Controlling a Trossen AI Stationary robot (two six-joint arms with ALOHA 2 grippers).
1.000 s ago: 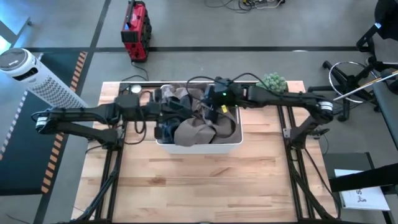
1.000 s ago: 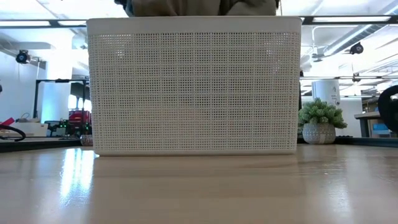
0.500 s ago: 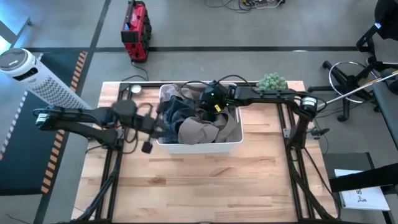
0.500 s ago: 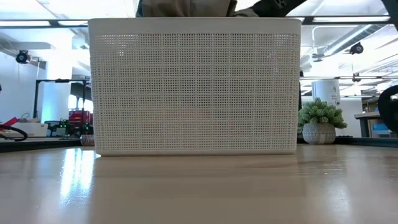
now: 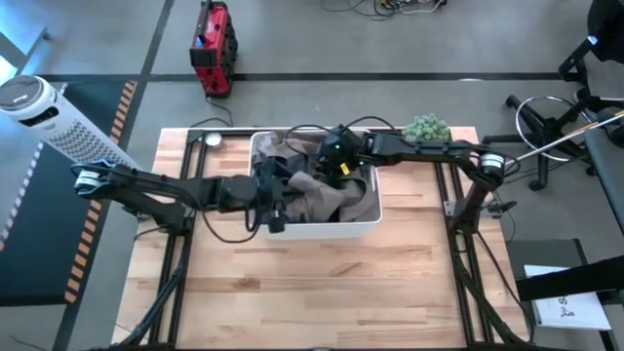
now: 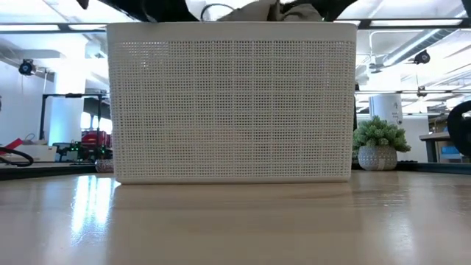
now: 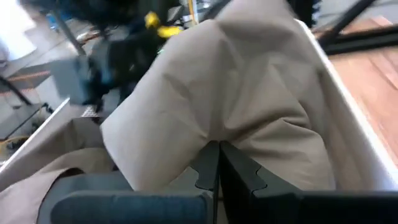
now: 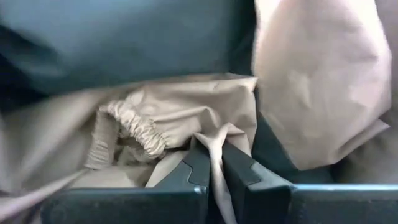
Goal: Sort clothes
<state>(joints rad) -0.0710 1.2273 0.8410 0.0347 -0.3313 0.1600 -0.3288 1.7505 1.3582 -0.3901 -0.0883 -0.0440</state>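
High view, landmark: white plastic bin, standing on the far half of the wooden table; every place below is given against this bin.
Fan: white tower fan on the floor, well apart from the bin on its left.
Left arm: 1 dark arm reaching in over the bin's left wall.
Left gripper: left gripper sits inside the bin at its near-left part; in the left wrist view the left gripper has its 2 fingers pressed together on a fold of the taupe garment.
Red unit: red box-shaped device on the floor beyond the bin's far-left corner.
Taupe garment: taupe garment fills the middle and right of the bin; in the left wrist view it rises in a peak against the bin's wall.
Dark garment: dark grey-green tee, seen in the right wrist view lying above the taupe cloth inside the bin.
Right gripper: right gripper sits over the bin's far middle; in the right wrist view the right gripper has its fingers drawn narrow, pinching a strip of taupe cloth beside an elastic hem.
Right arm: 1 dark arm crossing the bin's far-right corner.
Plant: small potted plant just beyond the bin's far-right corner.
Low view: bin's perforated front wall hides its contents; cloth shows just above the rim.
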